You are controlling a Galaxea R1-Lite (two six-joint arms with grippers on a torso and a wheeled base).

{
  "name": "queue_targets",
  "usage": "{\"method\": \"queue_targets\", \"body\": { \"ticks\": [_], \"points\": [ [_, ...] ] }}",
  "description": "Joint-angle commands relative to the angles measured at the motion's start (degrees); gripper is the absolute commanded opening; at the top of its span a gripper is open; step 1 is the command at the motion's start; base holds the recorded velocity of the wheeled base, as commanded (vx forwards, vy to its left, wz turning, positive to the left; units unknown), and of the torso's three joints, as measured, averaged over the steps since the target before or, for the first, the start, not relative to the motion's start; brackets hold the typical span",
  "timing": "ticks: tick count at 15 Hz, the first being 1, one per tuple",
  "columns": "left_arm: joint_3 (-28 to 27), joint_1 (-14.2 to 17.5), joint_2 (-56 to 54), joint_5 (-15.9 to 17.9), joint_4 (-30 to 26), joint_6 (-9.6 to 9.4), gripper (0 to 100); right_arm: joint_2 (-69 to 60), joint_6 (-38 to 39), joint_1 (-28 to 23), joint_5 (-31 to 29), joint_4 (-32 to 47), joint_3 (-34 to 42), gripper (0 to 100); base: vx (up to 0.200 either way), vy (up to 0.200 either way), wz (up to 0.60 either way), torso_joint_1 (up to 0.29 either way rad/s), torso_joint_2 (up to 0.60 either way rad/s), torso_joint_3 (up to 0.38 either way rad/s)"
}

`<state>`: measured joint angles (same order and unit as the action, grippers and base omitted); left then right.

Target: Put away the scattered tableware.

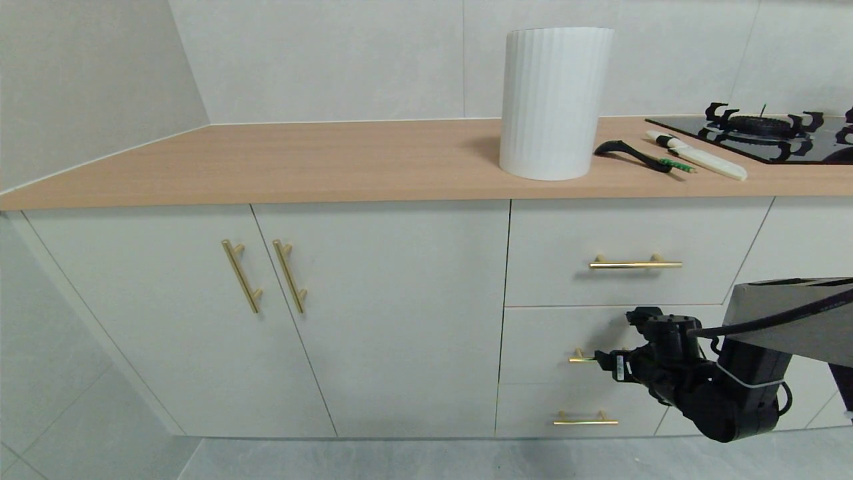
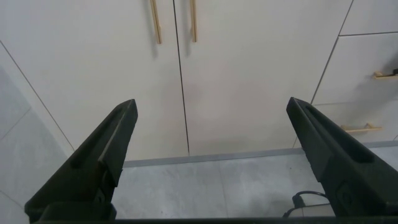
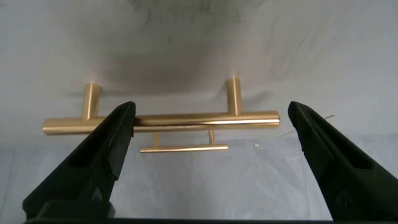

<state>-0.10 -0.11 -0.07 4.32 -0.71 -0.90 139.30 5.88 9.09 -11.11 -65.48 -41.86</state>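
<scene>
We see our right hand (image 3: 209, 115) open, in front of the middle drawer's brass handle (image 3: 161, 121). Our left hand (image 2: 211, 112) hangs open before the cupboard doors (image 2: 249, 74). On the surface (image 1: 333, 160), a black ladle (image 1: 633, 155) and a white knife (image 1: 696, 155) lie beside a tall white container (image 1: 553, 100).

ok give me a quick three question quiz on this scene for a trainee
1. True or false: the right hand is shut on the middle drawer handle.
2. Which thing lies nearest the white container on the counter? A) black ladle B) white knife C) dinner plate
3. How many drawers are stacked under the counter?

Key
1. False: its fingers are spread wide, in front of the handle.
2. A
3. Three
</scene>
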Motion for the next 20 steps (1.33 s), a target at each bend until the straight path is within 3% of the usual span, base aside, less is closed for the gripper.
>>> {"method": "queue_targets", "body": {
  "ticks": [1,15,17,20],
  "points": [
    [0.01,0.02,0.07,-0.01,0.0,0.02,100,1.06,-0.08,0.05,-0.06,0.09,-0.06,100,0.0,0.0,0.0,0.0,0.0,0.0],
    [0.01,0.02,0.07,-0.01,0.0,0.02,100,-1.31,-0.51,0.05,0.21,2.72,2.75,100,0.0,0.0,0.0,0.0,0.0,0.0],
    [0.01,0.02,0.07,-0.01,0.0,-0.06,100,-8.17,-0.34,0.05,1.97,9.67,4.6,100,0.0,0.0,0.0,0.0,0.0,0.0],
    [0.01,0.02,0.07,-0.01,0.0,0.02,100,-22.93,-0.25,0.22,6.8,26.1,5.04,100,0.0,0.0,0.0,0.0,0.0,0.0]
  ]
}}
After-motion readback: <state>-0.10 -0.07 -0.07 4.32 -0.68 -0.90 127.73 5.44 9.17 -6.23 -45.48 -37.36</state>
